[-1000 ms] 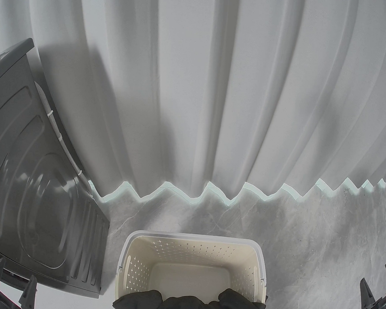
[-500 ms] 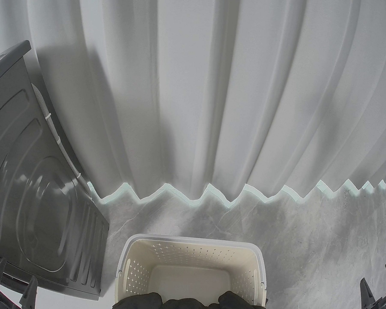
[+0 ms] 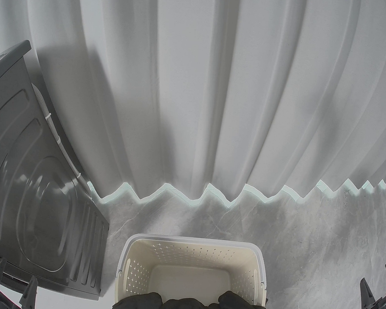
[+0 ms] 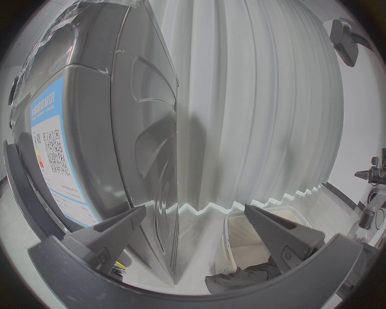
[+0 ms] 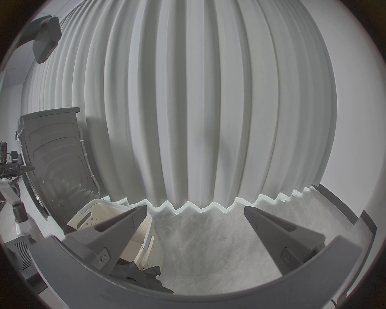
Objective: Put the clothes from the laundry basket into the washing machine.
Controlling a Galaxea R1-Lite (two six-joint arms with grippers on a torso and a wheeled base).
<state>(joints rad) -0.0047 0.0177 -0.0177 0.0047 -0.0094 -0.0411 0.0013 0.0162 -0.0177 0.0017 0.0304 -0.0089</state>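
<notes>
Curtain [image 3: 204, 97] hem meets floor [image 3: 325, 245] behind laundry basket [image 3: 193, 238], washing machine [image 3: 36, 196] beside it; left claw [image 4: 194, 207] and right claw [image 5: 195, 207] gape.

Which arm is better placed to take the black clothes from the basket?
Probably right: the left end effector and right end effector, both open, flank the laundry basket alike, but the washing machine stands left.

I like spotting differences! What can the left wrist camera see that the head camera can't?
Extra in the left wrist view: a blue-and-white sticker on the washing machine. Extra in the head view: the grey hose running down the machine's side. Both share the white curtain, the marbled floor, the laundry basket, the black clothes draped over its near rim, and the open left gripper.
</notes>
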